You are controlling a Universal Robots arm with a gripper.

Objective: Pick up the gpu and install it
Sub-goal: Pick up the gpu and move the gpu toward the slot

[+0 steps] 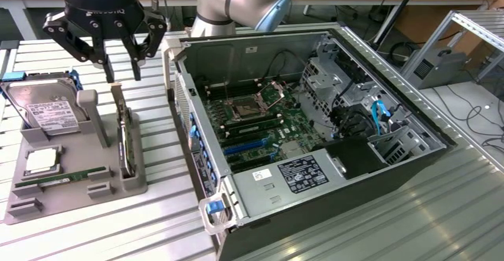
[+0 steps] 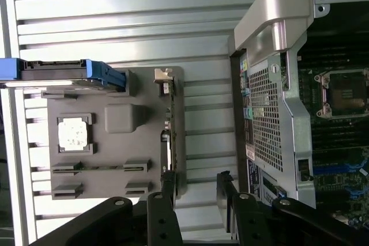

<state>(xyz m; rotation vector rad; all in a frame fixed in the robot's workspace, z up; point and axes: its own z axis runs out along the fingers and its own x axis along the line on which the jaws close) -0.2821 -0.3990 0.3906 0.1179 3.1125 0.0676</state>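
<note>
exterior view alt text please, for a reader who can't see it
A black robot gripper hangs with open fingers above the gpu, which stands on edge in a grey parts holder beside a hard drive. To the exterior view's right, an open computer case lies on the slatted metal table, its motherboard exposed.

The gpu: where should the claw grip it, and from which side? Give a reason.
Probably grip the gpu by its top edge, from straight above: it stands on edge in the holder, so the open claw can pinch across its thin flat faces.
</note>
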